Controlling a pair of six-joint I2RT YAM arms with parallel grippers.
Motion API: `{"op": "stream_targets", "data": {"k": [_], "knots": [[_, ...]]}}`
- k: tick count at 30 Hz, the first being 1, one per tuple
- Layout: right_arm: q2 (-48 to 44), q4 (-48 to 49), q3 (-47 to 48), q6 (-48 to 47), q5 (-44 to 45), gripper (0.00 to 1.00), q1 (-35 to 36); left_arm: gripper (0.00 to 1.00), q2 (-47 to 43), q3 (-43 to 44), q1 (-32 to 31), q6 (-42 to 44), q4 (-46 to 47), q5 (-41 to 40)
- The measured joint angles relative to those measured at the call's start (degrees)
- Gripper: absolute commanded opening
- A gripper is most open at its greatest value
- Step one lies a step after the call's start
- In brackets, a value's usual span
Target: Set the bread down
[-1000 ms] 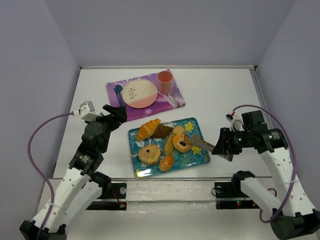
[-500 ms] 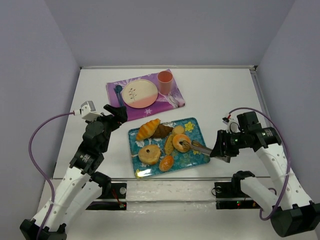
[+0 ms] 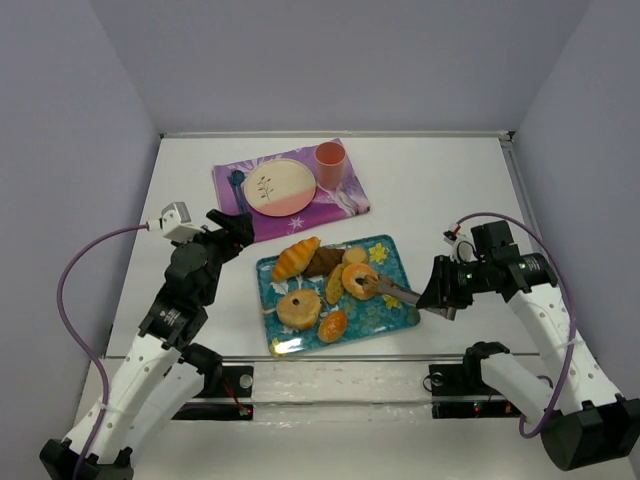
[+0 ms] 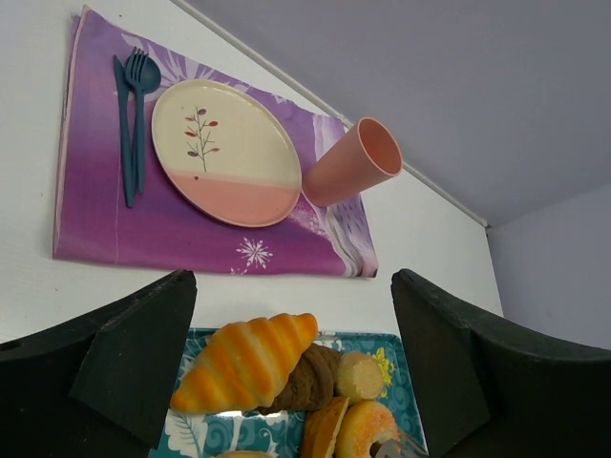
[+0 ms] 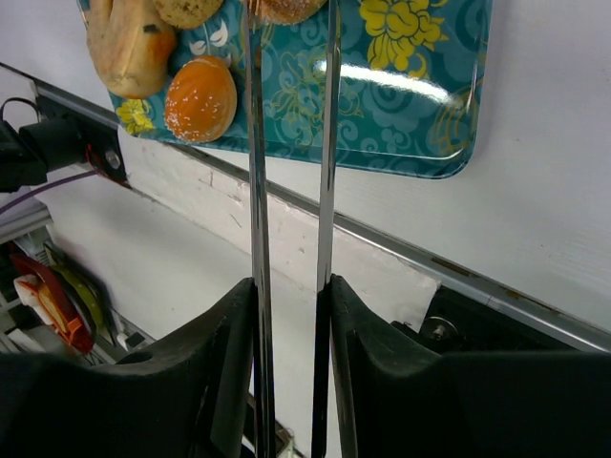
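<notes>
The bread (image 3: 358, 279) is sitting on the teal flowered tray (image 3: 395, 318), toward the tray's right half, with the other pastries crowding it on the left. My right pincer (image 3: 432, 298) is hovering over the tray's right edge and is pinching a pair of metal tongs (image 3: 398, 292). In the right wrist view my two black fingers are pressing on the tongs' two arms (image 5: 327, 143), which are running nearly parallel up to the bread (image 5: 286, 8) at the top edge. The tongs' tips are reaching the bread's right side, but I cannot tell whether they are actually gripping it.

Around it on the tray, a golden croissant (image 3: 296, 258) is lying toward the far left and a paler sugar-dusted ring doughnut (image 3: 299, 308) is lying nearer my bases.

My left pincer (image 3: 235, 225) is hanging just beyond the tray's far left corner, fingers spread wide with nothing between them.

Farther back, a purple placemat (image 3: 340, 205) is carrying a round plate (image 3: 277, 187) and a pink cup (image 3: 330, 160).
</notes>
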Motion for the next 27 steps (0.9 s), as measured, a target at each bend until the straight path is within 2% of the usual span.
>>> {"op": "stream_targets", "data": {"k": [1,6,13,18,22,27], "knots": [[0.0,0.0,0.0,0.1,0.0,0.07,0.0,0.93,-0.1,0.0,0.0,0.0,0.0,0.0],[-0.7,-1.1,2.2,0.4,1.4,0.07,0.0,0.92,-1.2,0.0,0.0,0.0,0.0,0.2],[-1.5,-2.7,10.2,0.7,3.7,0.07,0.0,0.92,-1.9,0.0,0.0,0.0,0.0,0.2],[-0.7,-2.0,15.9,0.7,1.2,0.07,0.0,0.92,-2.1,0.0,0.0,0.0,0.0,0.2],[1.9,3.4,17.2,1.9,-1.8,0.07,0.1,0.92,-2.3,-1.2,0.0,-0.3,0.2,0.2],[9.3,17.7,17.2,5.3,-3.1,0.07,5.1,0.93,-1.9,-1.8,0.0,-0.3,0.2,0.0]]}}
